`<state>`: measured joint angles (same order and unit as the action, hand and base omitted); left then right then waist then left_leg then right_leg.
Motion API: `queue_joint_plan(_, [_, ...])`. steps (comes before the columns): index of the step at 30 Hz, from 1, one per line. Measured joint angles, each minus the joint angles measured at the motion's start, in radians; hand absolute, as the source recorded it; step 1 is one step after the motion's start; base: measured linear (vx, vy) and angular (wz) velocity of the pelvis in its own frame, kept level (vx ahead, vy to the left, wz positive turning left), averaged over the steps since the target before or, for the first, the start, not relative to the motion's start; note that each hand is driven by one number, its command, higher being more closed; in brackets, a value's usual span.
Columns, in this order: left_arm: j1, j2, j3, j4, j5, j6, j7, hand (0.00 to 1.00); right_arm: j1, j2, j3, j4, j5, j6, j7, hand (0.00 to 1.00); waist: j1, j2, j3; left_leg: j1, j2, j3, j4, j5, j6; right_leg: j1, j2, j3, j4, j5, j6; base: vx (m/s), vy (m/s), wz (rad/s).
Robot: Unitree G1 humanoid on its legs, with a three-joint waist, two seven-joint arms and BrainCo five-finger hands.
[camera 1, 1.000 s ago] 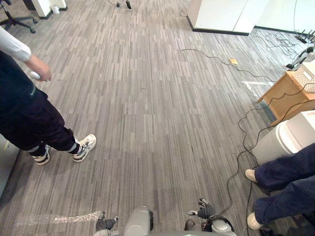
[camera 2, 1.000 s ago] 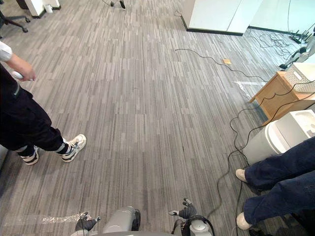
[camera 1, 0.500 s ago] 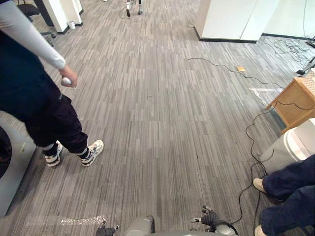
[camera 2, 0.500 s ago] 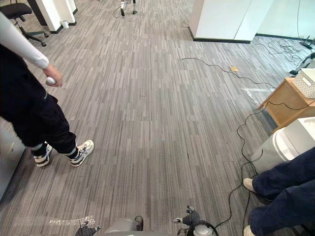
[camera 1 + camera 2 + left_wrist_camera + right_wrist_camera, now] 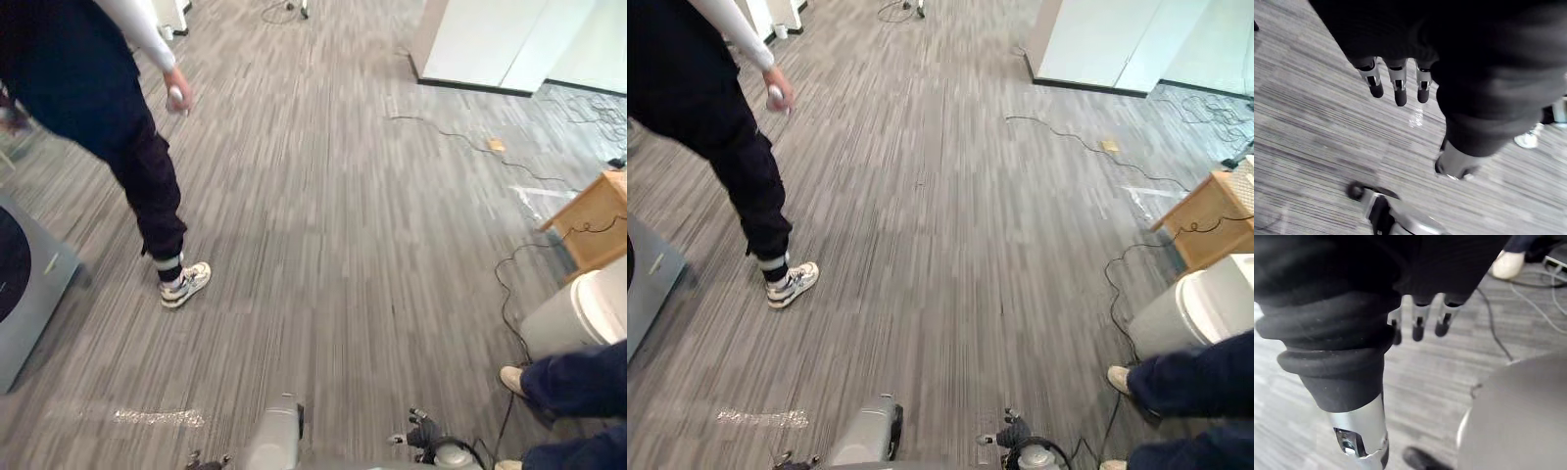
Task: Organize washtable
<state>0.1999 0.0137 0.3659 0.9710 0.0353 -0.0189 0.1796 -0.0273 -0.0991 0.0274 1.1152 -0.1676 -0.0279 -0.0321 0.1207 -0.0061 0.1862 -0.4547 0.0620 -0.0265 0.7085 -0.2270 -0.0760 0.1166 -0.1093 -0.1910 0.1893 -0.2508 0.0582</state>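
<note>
Washtable not visible, so progress can't be judged. Left hand and right hand hang relaxed, fingers straight, holding nothing, over floor.

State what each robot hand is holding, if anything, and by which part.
Nothing is held. The left hand and the right hand both hang over the grey floor with fingers straight and empty.

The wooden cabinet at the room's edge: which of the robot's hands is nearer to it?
Right. The right hand hangs low on the same side as the wooden cabinet; the left hand hangs on the opposite side, farther off.
</note>
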Motion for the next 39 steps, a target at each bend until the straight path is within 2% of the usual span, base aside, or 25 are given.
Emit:
queue_joint_plan(3, [0.033, 0.001, 0.022, 0.001, -0.024, -0.001, 0.003, 0.00, -0.030, 0.016, -0.020, 0.017, 0.001, -0.001, -0.012, 0.00, 0.023, -0.040, 0.011, -0.076, 0.002, -0.013, -0.034, 0.003, -0.006, -0.008, -0.084, 0.004, 0.009, -0.047, 0.048, 0.21, 0.321, -0.11])
queue_joint_plan(4, [0.057, 0.001, 0.020, 0.006, -0.025, -0.001, 0.003, 0.00, -0.023, 0.016, -0.031, 0.017, 0.001, -0.004, -0.012, 0.00, 0.041, -0.042, 0.008, -0.085, 0.019, 0.004, 0.005, -0.036, 0.028, 0.008, -0.119, 0.025, 0.020, -0.069, 0.077, 0.35, 0.447, -0.32])
queue_joint_plan(5, [0.072, 0.004, 0.020, 0.028, -0.025, 0.001, -0.001, 0.00, -0.001, 0.038, -0.050, 0.022, 0.000, -0.005, -0.008, 0.00, 0.056, -0.091, -0.010, -0.089, -0.030, 0.054, 0.051, -0.112, 0.082, 0.014, -0.178, 0.034, 0.055, -0.087, 0.104, 0.56, 0.513, -0.28])
queue_joint_plan(6, [0.071, 0.010, 0.031, 0.040, -0.025, 0.000, -0.003, 0.00, 0.001, 0.049, -0.064, 0.023, 0.000, -0.005, -0.007, 0.00, 0.055, -0.104, -0.017, -0.092, -0.047, 0.063, 0.070, -0.141, 0.090, -0.009, -0.192, 0.050, 0.133, -0.086, 0.122, 0.67, 0.465, -0.01])
queue_joint_plan(7, [0.060, 0.023, 0.040, 0.052, -0.025, 0.002, -0.002, 0.00, 0.011, 0.063, -0.099, 0.021, 0.000, -0.007, -0.007, 0.00, 0.050, -0.111, -0.016, -0.061, -0.082, 0.070, 0.095, -0.187, 0.144, -0.071, -0.206, 0.085, 0.357, -0.018, 0.112, 0.61, 0.345, 0.04])
queue_joint_plan(8, [0.059, 0.025, 0.040, 0.051, -0.026, 0.001, -0.002, 0.00, 0.015, 0.066, -0.116, 0.023, 0.001, -0.005, -0.006, 0.00, 0.050, -0.114, -0.014, -0.030, -0.099, 0.074, 0.091, -0.201, 0.166, -0.101, -0.222, 0.101, 0.446, 0.042, 0.087, 0.60, 0.376, 0.19])
queue_joint_plan(9, [0.057, 0.030, 0.039, 0.049, -0.026, 0.002, -0.002, 0.00, 0.027, 0.075, -0.155, 0.023, 0.004, -0.004, -0.006, 0.00, 0.033, -0.112, -0.006, 0.050, -0.127, 0.073, 0.070, -0.214, 0.201, -0.163, -0.229, 0.157, 0.651, 0.189, 0.025, 0.48, 0.318, 0.22])
queue_joint_plan(10, [0.058, 0.036, 0.039, 0.047, -0.026, 0.002, -0.002, 0.00, 0.032, 0.084, -0.180, 0.016, 0.020, -0.004, -0.003, 0.00, 0.023, -0.109, -0.001, 0.096, -0.141, 0.069, 0.053, -0.217, 0.209, -0.195, -0.226, 0.172, 0.774, 0.216, -0.005, 0.65, 0.412, 0.54])
queue_joint_plan(11, [0.058, 0.044, 0.039, 0.035, -0.025, 0.004, -0.002, 0.00, 0.040, 0.086, -0.192, -0.005, 0.024, -0.010, -0.002, 0.00, -0.003, -0.104, 0.003, 0.217, -0.162, 0.049, -0.008, -0.206, 0.229, -0.252, -0.214, 0.146, 0.995, 0.180, -0.025, 0.51, 0.304, 0.48])
queue_joint_plan(14, [0.029, 0.045, 0.037, -0.010, -0.024, 0.006, -0.003, 0.00, 0.043, 0.082, -0.195, -0.027, 0.022, -0.015, 0.012, 0.00, -0.014, -0.098, -0.008, 0.389, -0.179, -0.030, -0.187, -0.200, 0.240, -0.380, -0.159, 0.012, 1.020, 0.082, -0.060, 0.52, 0.257, 0.54])
queue_joint_plan(16, [0.000, 0.045, 0.038, -0.023, -0.021, 0.008, -0.002, 0.00, 0.044, 0.086, -0.196, -0.074, 0.036, -0.020, 0.016, 0.00, -0.044, -0.094, -0.007, 0.457, -0.182, -0.079, -0.254, -0.191, 0.254, -0.483, -0.112, -0.055, 0.903, 0.032, -0.039, 0.65, 0.173, 0.69])
queue_joint_plan(18, [-0.027, 0.030, 0.028, -0.026, -0.002, 0.009, 0.001, 0.00, 0.065, 0.093, -0.219, -0.138, 0.053, -0.027, 0.015, 0.00, -0.052, -0.066, -0.005, 0.596, -0.170, -0.145, -0.336, -0.191, 0.254, -0.557, -0.026, -0.115, 0.664, 0.014, -0.035, 0.69, 0.135, 0.55])
queue_joint_plan(21, [-0.068, 0.008, -0.008, -0.027, 0.019, 0.004, 0.001, 0.00, 0.068, 0.091, -0.245, -0.182, 0.056, -0.035, 0.013, 0.00, -0.071, -0.026, -0.003, 0.696, -0.138, -0.201, -0.412, -0.198, 0.239, -0.614, 0.082, -0.121, 0.295, 0.095, -0.042, 0.70, 0.100, 0.73])
queue_joint_plan(23, [-0.076, -0.011, -0.009, -0.024, 0.037, 0.004, 0.001, 0.00, 0.065, 0.100, -0.243, -0.198, 0.053, -0.034, 0.013, 0.00, -0.082, -0.012, -0.021, 0.774, -0.135, -0.208, -0.391, -0.210, 0.215, -0.664, 0.196, -0.204, 0.170, 0.205, -0.193, 0.82, 0.062, 0.24])
queue_joint_plan(24, [-0.073, -0.014, -0.009, -0.023, 0.046, 0.007, 0.000, 0.00, 0.071, 0.104, -0.244, -0.198, 0.052, -0.034, 0.010, 0.00, -0.085, -0.009, -0.035, 0.785, -0.142, -0.210, -0.365, -0.213, 0.210, -0.663, 0.223, -0.247, 0.157, 0.229, -0.241, 0.77, 0.046, -0.02])
queue_joint_plan(25, [-0.082, -0.023, 0.001, -0.003, 0.051, 0.010, -0.002, 0.00, 0.078, 0.111, -0.268, -0.212, 0.051, -0.033, 0.015, 0.00, -0.086, 0.023, -0.060, 0.792, -0.153, -0.215, -0.276, -0.202, 0.177, -0.668, 0.264, -0.242, 0.179, 0.343, -0.331, 1.14, 0.188, -0.31])
queue_joint_plan(26, [-0.101, -0.047, 0.020, -0.002, 0.054, 0.010, -0.005, 0.00, 0.065, 0.093, -0.282, -0.214, 0.040, -0.028, 0.007, 0.00, -0.076, 0.058, -0.065, 0.738, -0.140, -0.207, -0.122, -0.091, 0.067, -0.651, 0.289, -0.210, 0.232, 0.239, -0.318, 1.13, 0.201, -0.24])
queue_joint_plan(27, [-0.104, -0.045, 0.034, -0.006, 0.054, 0.007, -0.005, 0.00, 0.067, 0.096, -0.283, -0.215, 0.040, -0.028, 0.006, 0.00, -0.084, 0.060, -0.064, 0.700, -0.130, -0.199, -0.018, -0.079, 0.082, -0.632, 0.289, -0.193, 0.244, 0.211, -0.307, 0.91, 0.190, 0.16])
queue_joint_plan(28, [-0.105, -0.053, 0.064, -0.010, 0.054, -0.005, -0.006, 0.00, 0.078, 0.105, -0.292, -0.213, 0.047, -0.017, 0.007, 0.00, -0.108, 0.059, -0.058, 0.629, -0.083, -0.165, 0.184, -0.068, 0.077, -0.544, 0.281, -0.188, 0.240, 0.151, -0.287, 0.70, 0.039, 0.53])
queue_joint_plan(29, [-0.096, -0.058, 0.094, -0.010, 0.054, -0.006, -0.005, 0.00, 0.087, 0.102, -0.294, -0.202, 0.047, -0.009, 0.004, 0.00, -0.103, 0.055, -0.054, 0.592, -0.056, -0.149, 0.324, -0.048, 0.042, -0.455, 0.282, -0.174, 0.226, 0.114, -0.262, 0.83, 0.024, 0.40])
queue_joint_plan(31, [-0.054, -0.060, 0.120, -0.024, 0.052, -0.005, -0.005, 0.00, 0.097, 0.099, -0.263, -0.174, 0.046, 0.005, 0.007, 0.00, -0.072, 0.041, -0.048, 0.469, 0.018, -0.076, 0.550, -0.054, 0.054, -0.299, 0.284, -0.111, 0.184, 0.055, -0.237, 0.86, 0.030, -0.27])
queue_joint_plan(32, [-0.027, -0.056, 0.121, -0.031, 0.045, -0.002, -0.005, 0.00, 0.091, 0.100, -0.241, -0.141, 0.045, 0.008, 0.010, 0.00, -0.047, 0.023, -0.048, 0.353, 0.060, -0.050, 0.620, -0.074, 0.086, -0.213, 0.281, -0.070, 0.131, 0.037, -0.224, 0.83, 0.098, -0.62])
queue_joint_plan(35, [0.007, -0.039, 0.117, -0.030, 0.044, 0.012, -0.005, 0.00, 0.023, 0.103, -0.203, -0.037, 0.043, 0.018, 0.013, 0.00, 0.003, -0.013, -0.037, 0.077, 0.051, -0.066, 0.530, -0.089, 0.086, -0.032, 0.244, 0.027, 0.002, 0.032, -0.179, 0.69, 0.189, -0.63])
queue_joint_plan(37, [0.017, -0.032, 0.112, -0.031, 0.042, 0.011, -0.005, 0.00, 0.007, 0.111, -0.190, -0.035, 0.049, 0.030, 0.013, 0.00, 0.005, -0.025, -0.019, -0.045, 0.026, -0.050, 0.329, -0.095, 0.060, 0.053, 0.187, 0.052, -0.060, 0.011, -0.140, 0.76, 0.342, -0.38])
queue_joint_plan(39, [0.019, -0.032, 0.095, -0.027, 0.035, 0.009, -0.005, 0.00, -0.031, 0.107, -0.176, -0.030, 0.062, 0.030, 0.011, 0.00, 0.013, -0.036, -0.014, -0.111, -0.001, -0.051, -0.073, -0.030, 0.005, 0.119, 0.112, 0.086, -0.082, -0.032, -0.081, 0.79, 0.462, -0.55])
